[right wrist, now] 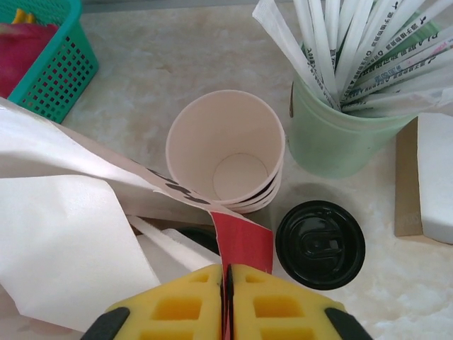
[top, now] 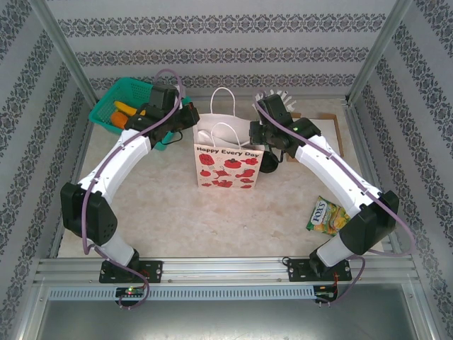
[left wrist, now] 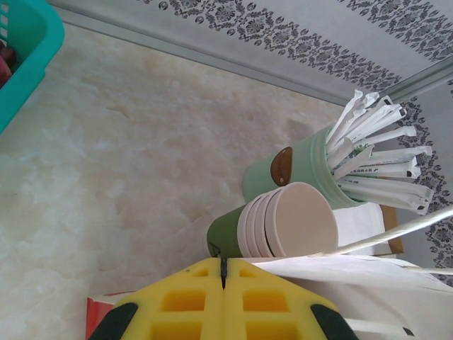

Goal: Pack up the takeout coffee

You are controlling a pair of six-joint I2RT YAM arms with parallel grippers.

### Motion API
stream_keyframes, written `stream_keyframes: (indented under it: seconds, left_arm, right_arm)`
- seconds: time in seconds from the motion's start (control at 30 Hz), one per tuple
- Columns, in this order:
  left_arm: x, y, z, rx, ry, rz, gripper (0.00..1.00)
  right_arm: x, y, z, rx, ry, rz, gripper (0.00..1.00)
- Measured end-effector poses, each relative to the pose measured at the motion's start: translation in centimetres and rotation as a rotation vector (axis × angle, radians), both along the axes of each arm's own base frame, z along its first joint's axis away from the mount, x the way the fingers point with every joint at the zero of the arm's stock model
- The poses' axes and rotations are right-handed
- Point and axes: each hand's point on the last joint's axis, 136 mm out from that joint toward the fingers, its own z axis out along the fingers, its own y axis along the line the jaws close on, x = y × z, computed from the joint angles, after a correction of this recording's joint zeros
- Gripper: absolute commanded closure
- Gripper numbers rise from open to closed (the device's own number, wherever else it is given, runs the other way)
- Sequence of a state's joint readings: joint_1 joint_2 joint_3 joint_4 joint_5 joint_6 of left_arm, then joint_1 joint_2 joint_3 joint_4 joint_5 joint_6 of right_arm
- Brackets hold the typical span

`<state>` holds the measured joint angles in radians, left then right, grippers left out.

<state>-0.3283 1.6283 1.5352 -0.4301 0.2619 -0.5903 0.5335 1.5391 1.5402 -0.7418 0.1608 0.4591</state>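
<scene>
Clenched on the red rim of the paper gift bag (top: 226, 166), the right end effector (right wrist: 228, 278) is seen with a strip of the bag's paper running in between its yellow fingers (right wrist: 191, 301). The left end effector (left wrist: 224, 275) is shut tight at the bag's opposite side. Whether the rim is pinched there cannot be told, though white paper lies just beside it. The bag stands upright near the middle of the bench (top: 177, 212), its mouth facing up between the two arms.

Most of the packing is judged to be done. The dark green paper cup (left wrist: 225, 237), the outermost of a nested stack, is found on the bench behind the bag, toward the far edge and outside the bag. It is set just beside the mint-green cup (right wrist: 333, 142) holding wrapped straws (right wrist: 354, 49). A black lid (right wrist: 320, 244) lies flat on the bench near the stack and is fitted to nothing. Adjusting the bag's rim is taken to be the step in hand. Letting go and drawing back appear to be left.

The cup stands upright. Its long axis is vertical, its open mouth points up, and its base is on the bench.
</scene>
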Motion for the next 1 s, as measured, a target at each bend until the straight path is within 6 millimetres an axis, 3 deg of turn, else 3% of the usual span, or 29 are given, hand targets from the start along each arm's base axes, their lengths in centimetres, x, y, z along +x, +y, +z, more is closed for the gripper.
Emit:
stream_keyframes:
  seconds: [0.17, 0.33, 0.43, 0.53, 0.57, 0.63, 0.73, 0.83, 1.0]
  left_arm:
    - [-0.3, 0.2, 0.4, 0.027, 0.006, -0.010, 0.69]
    - [-1.1, 1.1, 1.1, 0.075, 0.005, 0.009, 0.48]
    - [-2.3, 2.4, 3.1, 0.110, -0.043, 0.040, 0.31]
    - [-4.2, 4.6, 6.0, 0.145, -0.133, 0.101, 0.05]
    - [-5.1, 5.7, 7.0, 0.165, -0.168, 0.137, 0.00]
    - [-6.6, 7.9, 8.3, 0.206, -0.225, 0.217, 0.00]
    - [-8.6, 11.9, 8.7, 0.279, -0.280, 0.373, 0.00]
    - [-10.1, 15.9, 7.0, 0.379, -0.289, 0.534, 0.00]
    - [-11.9, 22.3, 0.5, 0.590, -0.201, 0.756, 0.00]
  right_arm:
    - [0.4, -1.1, 0.8, 0.015, -0.021, -0.039, 0.56]
    - [0.1, -2.9, 3.9, 0.032, -0.108, -0.049, 0.41]
    - [-0.7, -4.4, 6.6, 0.051, -0.208, -0.047, 0.34]
    - [-1.5, -6.7, 8.4, 0.060, -0.303, -0.074, 0.23]
    - [-1.8, -7.7, 8.7, 0.055, -0.332, -0.093, 0.19]
    - [-2.0, -9.7, 9.0, 0.033, -0.378, -0.150, 0.06]
    - [-2.1, -13.1, 8.3, -0.017, -0.412, -0.256, 0.02]
    - [-2.2, -16.7, 6.1, -0.075, -0.404, -0.380, 0.02]
    - [-3.2, -22.2, -0.2, -0.157, -0.336, -0.571, 0.02]
